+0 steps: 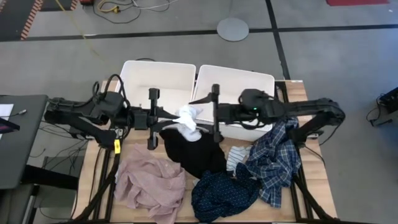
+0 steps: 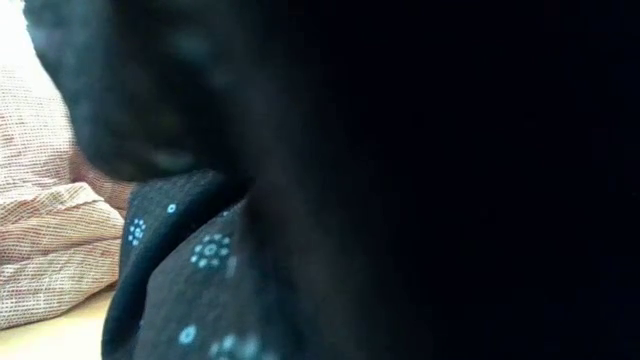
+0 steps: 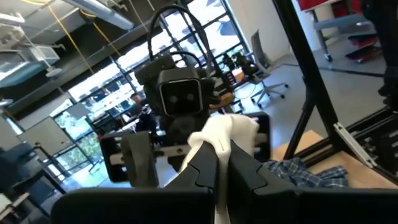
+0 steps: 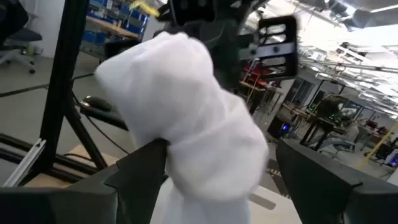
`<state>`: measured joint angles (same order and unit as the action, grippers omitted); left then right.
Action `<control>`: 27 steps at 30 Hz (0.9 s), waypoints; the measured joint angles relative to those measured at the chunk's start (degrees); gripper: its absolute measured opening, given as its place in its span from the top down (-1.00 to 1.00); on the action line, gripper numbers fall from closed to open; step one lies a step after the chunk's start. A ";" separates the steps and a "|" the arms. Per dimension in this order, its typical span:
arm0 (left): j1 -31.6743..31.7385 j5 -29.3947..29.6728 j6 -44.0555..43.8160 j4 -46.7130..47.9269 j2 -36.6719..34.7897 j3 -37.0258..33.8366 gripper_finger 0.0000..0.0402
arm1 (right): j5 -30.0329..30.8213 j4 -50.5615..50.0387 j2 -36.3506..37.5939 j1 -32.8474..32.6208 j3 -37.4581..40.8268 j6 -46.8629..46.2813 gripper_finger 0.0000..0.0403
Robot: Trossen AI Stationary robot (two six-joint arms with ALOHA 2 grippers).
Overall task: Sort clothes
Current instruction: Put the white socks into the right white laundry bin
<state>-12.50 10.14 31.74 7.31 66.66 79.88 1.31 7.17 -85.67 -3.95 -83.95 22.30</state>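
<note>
My left gripper [image 1: 176, 118] is shut on a white sock [image 1: 188, 122], held up over the near rims of the two bins and the black garment [image 1: 189, 152]. My right gripper [image 1: 198, 117] faces it from the right, open, with the sock [image 4: 186, 118] between its spread fingers. On the table lie a dusty-pink garment [image 1: 149, 183], a navy dotted one [image 1: 224, 193], a blue-white plaid shirt [image 1: 273, 158] and a striped sock [image 1: 236, 155]. The low view is filled by the navy dotted cloth [image 2: 200, 260] and the pink one [image 2: 50, 230]. My left gripper pinches a bunched part of the white sock [image 3: 217, 140] between its two shut fingers, coming level from the table's left. The sock is lifted clear of the table and bulges out past the fingertips. My right gripper's one finger [image 4: 146, 165] lies against the sock; whether it touches, I cannot tell.
Two white bins stand side by side at the table's far edge, the left [image 1: 158, 68] and the right [image 1: 239, 71]. The clothes cover the table's middle and near right. A strip of bare wood [image 1: 96, 168] shows at the left.
</note>
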 joint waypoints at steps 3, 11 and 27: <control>0.08 -0.62 -0.06 1.18 0.08 0.00 0.98 | -0.08 -1.28 -1.66 0.00 -1.30 0.02 -0.55; 0.06 -0.71 0.12 2.05 0.08 0.00 0.98 | -0.09 -1.84 -2.79 0.01 -1.65 2.59 0.24; 1.35 4.72 -1.26 2.94 0.02 0.00 0.57 | 14.01 -8.74 0.68 1.24 -1.63 4.72 0.99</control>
<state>-11.15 14.86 30.48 10.24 66.68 79.88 15.32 -1.57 -84.99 -2.71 -85.58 27.03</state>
